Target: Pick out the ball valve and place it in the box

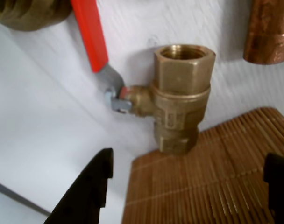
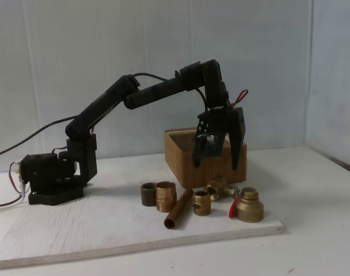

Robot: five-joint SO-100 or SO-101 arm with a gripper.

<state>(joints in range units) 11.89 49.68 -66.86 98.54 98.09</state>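
In the wrist view the ball valve (image 1: 179,100) lay at twelve o'clock from your gripper (image 1: 191,186), beside the box (image 1: 212,182); body axis vertical, red lever (image 1: 89,32) toward eleven; fingers spread, empty.

The wrist view is looking down from close above, between the open fingers of the gripper (image 1: 188,186), onto the valve (image 1: 179,98) and the box (image 1: 212,172) wall. The fixed view is facing the scene from the front, farther back and near table (image 2: 77,230) height, taking in the whole arm (image 2: 134,98). Both are sharing the valve (image 2: 220,188), the box (image 2: 181,161) and the copper tube (image 1: 268,28) (image 2: 178,210).
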